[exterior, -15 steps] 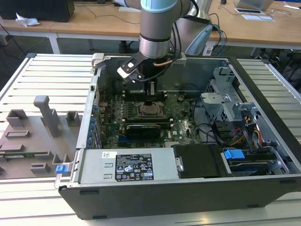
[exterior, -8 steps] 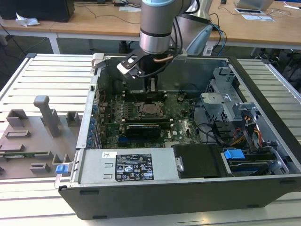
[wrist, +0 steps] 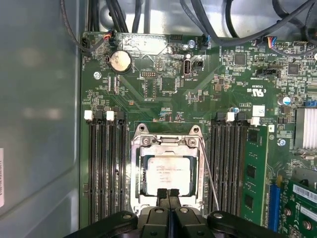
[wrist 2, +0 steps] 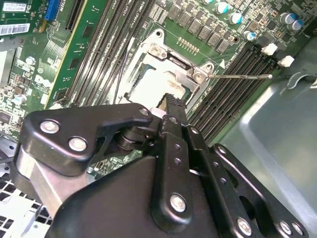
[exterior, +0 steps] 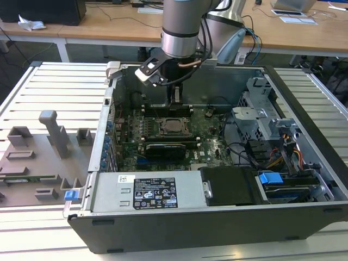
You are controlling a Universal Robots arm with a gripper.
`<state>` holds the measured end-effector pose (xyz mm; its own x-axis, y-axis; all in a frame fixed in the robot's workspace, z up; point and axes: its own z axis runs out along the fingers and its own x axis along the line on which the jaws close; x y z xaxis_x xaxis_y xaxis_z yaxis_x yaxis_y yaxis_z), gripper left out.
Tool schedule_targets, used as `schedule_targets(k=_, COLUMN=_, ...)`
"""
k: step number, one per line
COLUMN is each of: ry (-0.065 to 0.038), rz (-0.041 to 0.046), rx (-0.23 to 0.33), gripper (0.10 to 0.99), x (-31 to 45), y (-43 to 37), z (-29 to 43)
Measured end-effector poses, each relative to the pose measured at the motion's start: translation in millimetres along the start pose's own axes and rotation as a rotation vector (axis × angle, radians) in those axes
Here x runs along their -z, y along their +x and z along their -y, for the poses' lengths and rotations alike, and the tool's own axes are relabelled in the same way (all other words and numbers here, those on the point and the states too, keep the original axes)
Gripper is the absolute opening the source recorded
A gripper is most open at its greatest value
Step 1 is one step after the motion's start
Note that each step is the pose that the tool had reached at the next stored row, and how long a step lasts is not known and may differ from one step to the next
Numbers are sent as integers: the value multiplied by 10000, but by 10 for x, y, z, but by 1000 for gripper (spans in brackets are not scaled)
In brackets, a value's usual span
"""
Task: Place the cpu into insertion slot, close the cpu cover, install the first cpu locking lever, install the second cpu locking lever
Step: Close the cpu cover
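Silver-grey cpu (wrist: 168, 173) lies just beneath the gripper (wrist: 168, 193).

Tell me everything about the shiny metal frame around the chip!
The cpu cover is a thin, silvery metal square frame lying flat on the green board. Through its window the cpu shows, grey on top. Black memory slots flank it, a thin wire lever runs beside it, and the shut gripper sits at its edge.
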<state>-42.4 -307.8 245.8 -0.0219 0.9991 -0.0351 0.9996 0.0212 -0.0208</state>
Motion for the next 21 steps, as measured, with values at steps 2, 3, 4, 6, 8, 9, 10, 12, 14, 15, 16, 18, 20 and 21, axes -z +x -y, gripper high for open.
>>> schedule_targets(k=2, ry=1, rz=0, rx=0, gripper=106, x=19, y=-1, z=1)
schedule_targets(k=3, ry=1, rz=0, rx=0, gripper=106, x=26, y=-1, z=1)
schedule_targets(k=4, ry=0, rz=-1, rx=0, gripper=106, x=45, y=-2, z=1)
schedule_targets(k=6, ry=1, rz=0, rx=0, gripper=106, x=62, y=-2, z=1)
schedule_targets(k=8, ry=1, rz=0, rx=0, gripper=106, x=81, y=-3, z=2)
schedule_targets(k=9, ry=0, rz=-1, rx=0, gripper=106, x=99, y=-3, z=2)
schedule_targets(k=10, ry=0, rz=-1, rx=0, gripper=106, x=107, y=-4, z=2)
schedule_targets(k=12, ry=0, rz=0, rx=0, gripper=106, x=153, y=-5, z=3)
schedule_targets(k=14, ry=0, rz=0, rx=0, gripper=106, x=173, y=-6, z=4)
schedule_targets(k=15, ry=0, rz=0, rx=0, gripper=106, x=186, y=-7, z=4)
schedule_targets(k=16, ry=1, rz=0, rx=0, gripper=106, x=199, y=-7, z=4)
schedule_targets(k=18, ry=0, rz=-1, rx=0, gripper=106, x=228, y=-8, z=5)
schedule_targets(k=20, ry=0, rz=-1, rx=0, gripper=106, x=243, y=-8, z=5)
schedule_targets(k=21, ry=-1, rz=-3, rx=1, gripper=106, x=244, y=-8, z=5)
